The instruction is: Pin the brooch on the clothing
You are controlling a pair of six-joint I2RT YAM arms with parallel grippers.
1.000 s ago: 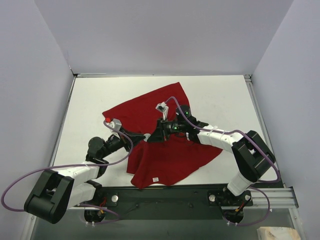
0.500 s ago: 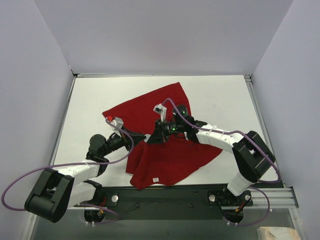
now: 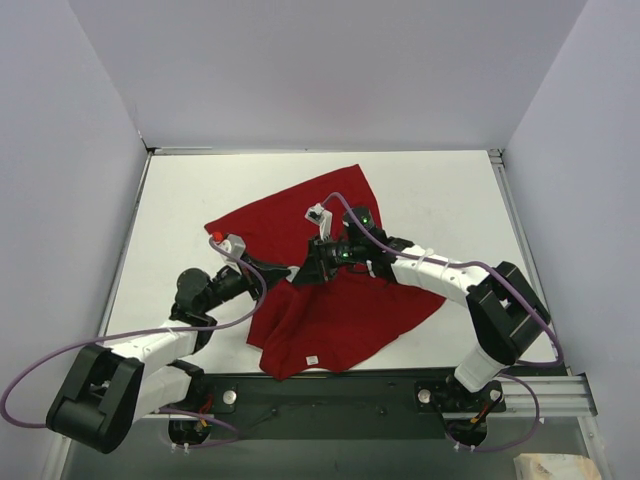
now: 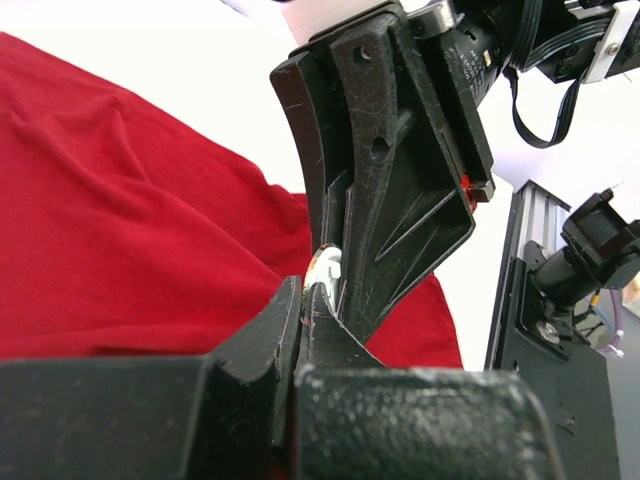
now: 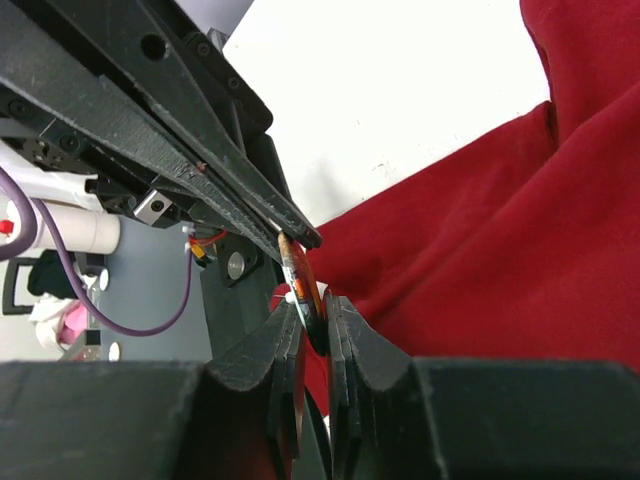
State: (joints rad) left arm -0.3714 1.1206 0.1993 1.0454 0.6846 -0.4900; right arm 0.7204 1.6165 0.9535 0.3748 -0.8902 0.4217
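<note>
The clothing is a deep-red T-shirt lying rumpled on the white table, and it also shows in both wrist views. My two grippers meet tip to tip over its left fold. My right gripper is shut on the brooch, a small orange-rimmed disc held edge-on. My left gripper is shut, with no cloth between its tips. The brooch's pale edge rests against those tips. The left fingers reach in from the upper left and touch the brooch's top.
The white table is walled in on three sides. An aluminium rail with the arm bases runs along the near edge. Purple cables loop off both arms.
Both grippers have moved slightly left together. The near part of the shirt has been drawn left with them. The right jaws have closed a little on the brooch.
</note>
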